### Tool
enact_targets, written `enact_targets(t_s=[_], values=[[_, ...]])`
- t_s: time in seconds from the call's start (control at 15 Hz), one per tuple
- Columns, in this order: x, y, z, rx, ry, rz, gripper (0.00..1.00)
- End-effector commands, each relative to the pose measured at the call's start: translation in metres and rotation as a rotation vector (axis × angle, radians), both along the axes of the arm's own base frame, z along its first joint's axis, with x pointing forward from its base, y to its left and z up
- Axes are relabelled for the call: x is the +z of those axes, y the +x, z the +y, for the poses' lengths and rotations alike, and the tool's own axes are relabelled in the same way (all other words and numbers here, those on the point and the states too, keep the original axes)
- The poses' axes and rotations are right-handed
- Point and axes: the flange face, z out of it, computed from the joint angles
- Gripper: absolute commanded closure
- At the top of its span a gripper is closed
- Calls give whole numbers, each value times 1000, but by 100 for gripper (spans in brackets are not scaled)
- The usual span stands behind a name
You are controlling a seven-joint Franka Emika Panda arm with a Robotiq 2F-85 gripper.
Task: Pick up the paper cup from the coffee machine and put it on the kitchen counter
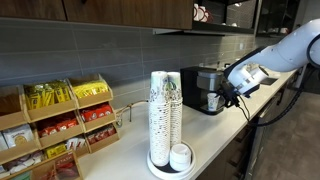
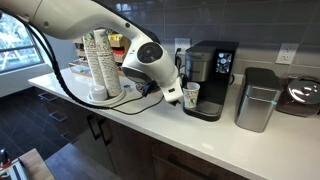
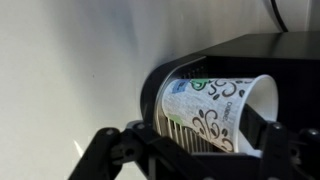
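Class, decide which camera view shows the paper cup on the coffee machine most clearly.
Wrist view: the paper cup is seen close up, its print plain. In both exterior views it is only a small shape at the coffee machine.

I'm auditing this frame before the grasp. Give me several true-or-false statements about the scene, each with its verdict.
1. The paper cup stands upright in the coffee machine. True.
2. The gripper is shut, with nothing near it. False: in the wrist view its fingers are spread close to the cup.
3. Tall cup stacks stand on the kitchen counter. True.
4. The coffee machine is white. False: its body is black.
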Motion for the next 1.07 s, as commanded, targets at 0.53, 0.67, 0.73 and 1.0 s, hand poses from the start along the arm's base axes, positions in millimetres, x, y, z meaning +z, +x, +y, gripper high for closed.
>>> enact_targets(t_s=[0.53, 0.67, 0.73, 1.0], values=[[13, 15, -15, -16, -47, -36, 100], [21, 9, -12, 32, -76, -2, 100], [24, 7, -11, 56, -98, 14, 99], [34, -2, 1, 239, -143, 120, 99]])
